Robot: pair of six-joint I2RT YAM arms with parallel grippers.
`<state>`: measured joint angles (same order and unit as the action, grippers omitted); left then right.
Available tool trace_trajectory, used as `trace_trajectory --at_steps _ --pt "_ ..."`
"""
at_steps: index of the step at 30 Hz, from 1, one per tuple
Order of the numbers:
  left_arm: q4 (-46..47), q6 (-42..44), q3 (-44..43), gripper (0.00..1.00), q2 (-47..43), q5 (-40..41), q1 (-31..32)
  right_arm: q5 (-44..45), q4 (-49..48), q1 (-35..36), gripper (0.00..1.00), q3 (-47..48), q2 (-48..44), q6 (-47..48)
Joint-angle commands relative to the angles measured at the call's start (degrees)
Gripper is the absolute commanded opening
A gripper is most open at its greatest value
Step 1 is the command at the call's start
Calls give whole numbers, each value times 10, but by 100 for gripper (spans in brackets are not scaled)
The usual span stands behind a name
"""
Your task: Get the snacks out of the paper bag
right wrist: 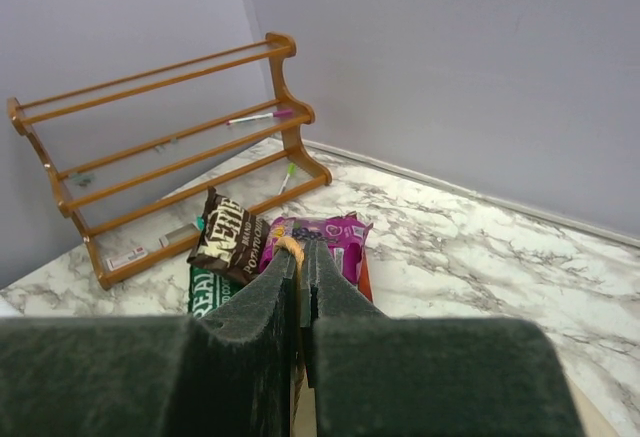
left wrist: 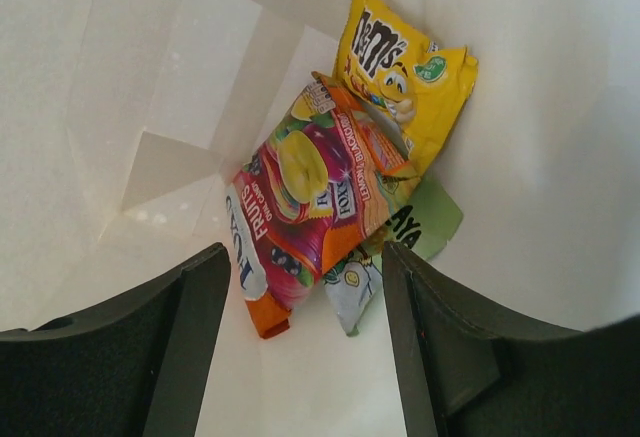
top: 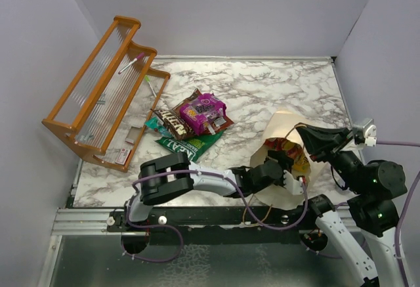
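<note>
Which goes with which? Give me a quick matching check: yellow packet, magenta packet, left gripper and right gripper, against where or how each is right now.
Things:
1. yellow packet
2. magenta packet
3. left gripper
4. right gripper

Places or states:
a. out on the table
b. lying at the bottom of the bag
c. shut on the bag's cord handle
d. open, inside the bag

Pairs: 1-b, 2-a, 3-d, 4-c.
</note>
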<state>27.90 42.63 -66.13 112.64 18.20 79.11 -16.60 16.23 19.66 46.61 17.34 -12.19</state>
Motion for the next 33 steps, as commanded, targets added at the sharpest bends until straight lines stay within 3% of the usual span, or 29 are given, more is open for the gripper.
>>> trace_trajectory --at_steps 1,7,12,22,25,30,33 --pt "-7 -3 -40 64 37 -33 -12 -5 -4 0 2 22 0 -3" --pt "-7 -5 -72 63 78 -34 -24 -18 0 0 2 24 4 -11" --pt "14 -32 -91 75 102 -47 -28 -14 -2 0 2 27 5 -13" --pt "-20 -15 -196 69 204 0 -45 -31 10 0 2 43 11 -26" --pt "-30 2 -223 56 224 25 -51 -29 17 0 2 52 11 -25" --pt "-6 34 -228 14 219 67 -54 -22 36 0 2 66 5 -21" --pt "29 39 -202 0 191 88 -54 -16 38 0 2 64 -2 -19"
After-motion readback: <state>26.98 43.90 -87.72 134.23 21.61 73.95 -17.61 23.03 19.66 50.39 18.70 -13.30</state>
